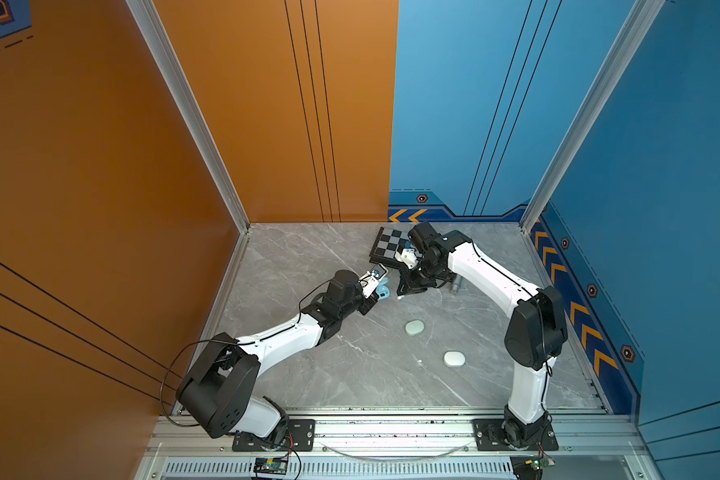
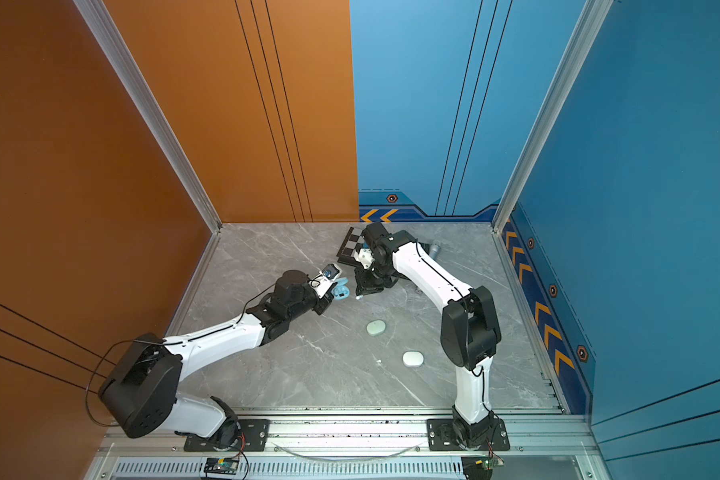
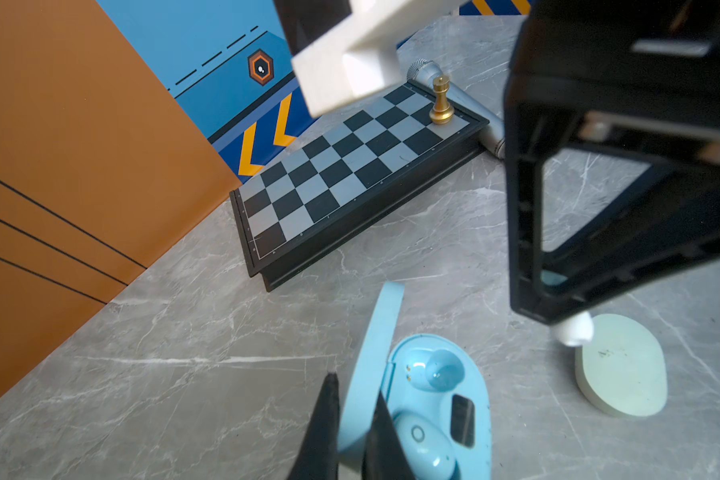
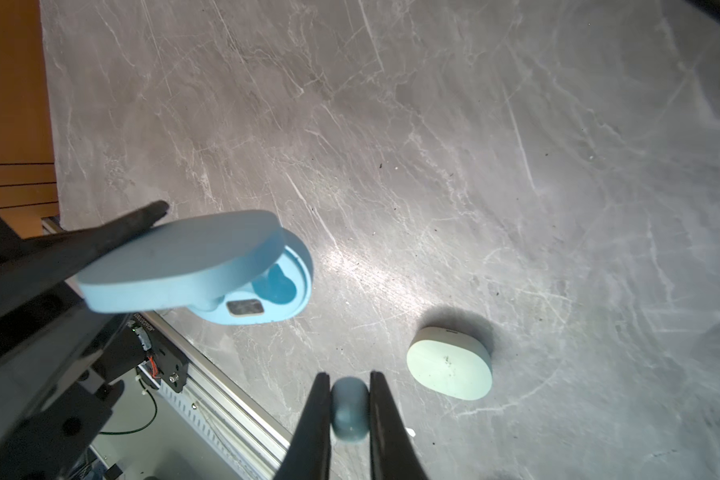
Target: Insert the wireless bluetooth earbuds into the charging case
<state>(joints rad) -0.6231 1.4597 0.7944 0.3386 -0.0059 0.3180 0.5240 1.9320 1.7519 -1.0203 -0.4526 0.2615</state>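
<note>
left end effector [image 3: 355, 390] clamped tight on the lid [image 3: 381, 332] of the open charging case [image 3: 429, 399], blue earbud [image 3: 422, 440] seated inside. right end effector [image 4: 347, 386] pinches the other earbud [image 4: 350, 411] near the case. line it over the empty socket [image 3: 441, 368], lower slow, hold the case steady

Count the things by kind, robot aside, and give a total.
Cases: 3 (blue case, green case, white case)
Earbuds: 2
Chessboard: 1
Chess piece: 1
Microphone: 1
Total: 8
Left out: a white speck, too small to name.
</note>
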